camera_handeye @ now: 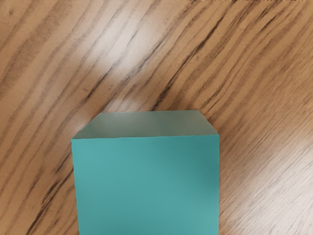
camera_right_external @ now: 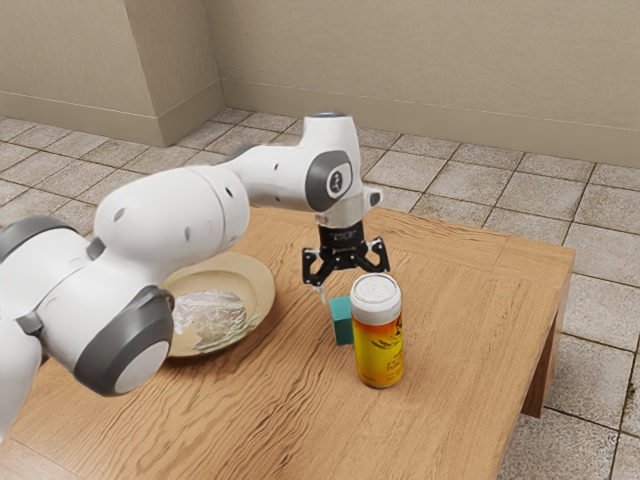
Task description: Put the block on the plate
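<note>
One teal cubic block point(camera_right_external: 342, 322) is seen on the brown wooden table point(camera_right_external: 455, 275), beside a yellow-orange canister point(camera_right_external: 378, 345) w/ white lid, apart from the round tan plate point(camera_right_external: 263, 280). Above, the black two-finger gripper point(camera_right_external: 351, 288) is spread wide, nothing gripped; it should be centred, lowered vert., closed w/o canister contact.

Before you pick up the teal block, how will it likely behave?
The block looks stiff, with straight edges and flat faces. Pushed, it would probably slide rather than roll, given its boxy shape. Its smooth sides may be slippery.
</note>
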